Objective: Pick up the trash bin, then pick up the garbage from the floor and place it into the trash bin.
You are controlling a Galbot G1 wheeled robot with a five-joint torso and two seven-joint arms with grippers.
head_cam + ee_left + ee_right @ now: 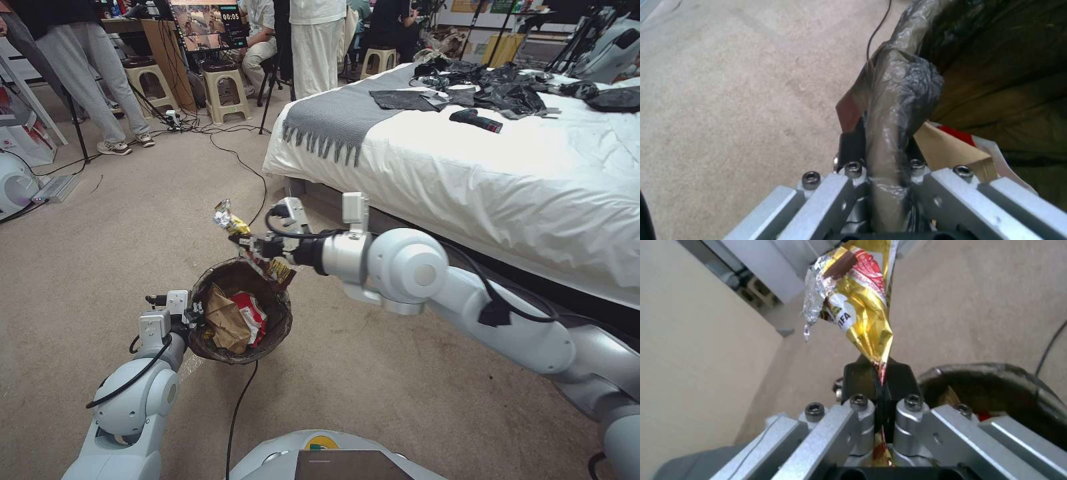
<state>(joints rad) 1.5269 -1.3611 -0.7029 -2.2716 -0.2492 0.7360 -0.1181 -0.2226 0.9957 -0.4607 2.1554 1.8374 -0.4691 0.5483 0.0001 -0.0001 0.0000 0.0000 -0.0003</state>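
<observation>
The left gripper [195, 313] is pinching the rim of the trash bin [240, 312] at its 9 o'clock side, holding it above the carpet [100, 253]. The right gripper [248, 245] is pinching a gold wrapper [230, 220] at the bin's 12 o'clock edge. This looks like the drop-in step; next, the right gripper needs centring over the opening before spreading its fingers.

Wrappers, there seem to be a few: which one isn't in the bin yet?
The gold and red wrapper, pinched in the right gripper above the rim of the trash bin. The brown wrapper and the red-and-white wrapper already lie inside.
</observation>
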